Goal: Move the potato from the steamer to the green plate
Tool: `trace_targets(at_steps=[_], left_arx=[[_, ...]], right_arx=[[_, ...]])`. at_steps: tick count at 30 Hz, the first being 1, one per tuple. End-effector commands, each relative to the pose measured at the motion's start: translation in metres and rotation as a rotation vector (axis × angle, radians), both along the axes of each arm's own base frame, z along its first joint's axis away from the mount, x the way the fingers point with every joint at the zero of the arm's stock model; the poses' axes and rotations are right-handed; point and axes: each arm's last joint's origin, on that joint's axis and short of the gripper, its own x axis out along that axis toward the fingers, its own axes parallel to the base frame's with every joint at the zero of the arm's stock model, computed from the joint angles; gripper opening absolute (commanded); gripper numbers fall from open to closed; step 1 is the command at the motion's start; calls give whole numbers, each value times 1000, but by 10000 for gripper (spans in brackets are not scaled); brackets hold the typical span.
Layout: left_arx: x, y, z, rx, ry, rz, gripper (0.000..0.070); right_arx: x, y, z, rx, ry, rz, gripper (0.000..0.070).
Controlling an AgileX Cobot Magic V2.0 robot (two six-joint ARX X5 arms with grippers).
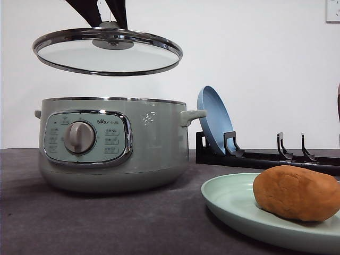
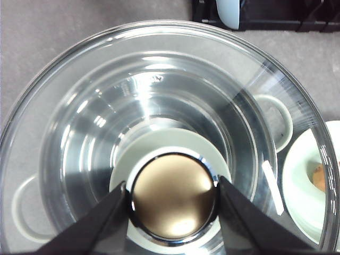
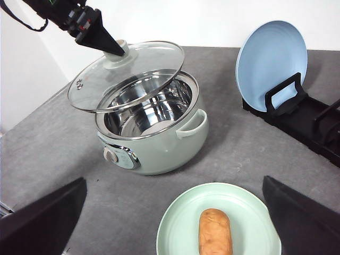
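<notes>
The potato (image 1: 296,192) lies on the green plate (image 1: 234,204) at the front right of the table. The right wrist view looks down on the potato (image 3: 215,232) and the plate (image 3: 180,228), with my right gripper (image 3: 174,180) open wide above them and holding nothing. The steamer (image 1: 154,149) stands at the left, and its steel bowl (image 3: 143,114) holds no food. My left gripper (image 1: 109,24) is shut on the knob (image 2: 172,204) of the glass lid (image 1: 106,53). It holds the lid level, a little above the pot's rim.
A blue plate (image 1: 212,119) stands upright in a black dish rack (image 1: 265,156) behind the green plate, right of the steamer. Grey table (image 1: 106,223) lies bare in front of the pot. A white wall closes the back.
</notes>
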Motion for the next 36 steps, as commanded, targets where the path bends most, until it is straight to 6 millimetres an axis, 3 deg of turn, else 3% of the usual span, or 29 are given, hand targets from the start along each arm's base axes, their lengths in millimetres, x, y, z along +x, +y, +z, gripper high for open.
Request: trace_targets(at_steps=[1, 18, 36], left_arx=[[-5, -1, 12, -36, -54, -6, 14], [5, -7, -16, -10, -3, -7, 14], [28, -18, -48, 36, 44, 4, 14]], right_arx=[[-1, 0, 5, 9, -19, 4, 700], [-1, 0, 5, 12, -17, 2, 700], [-1, 0, 5, 12, -17, 2, 700]])
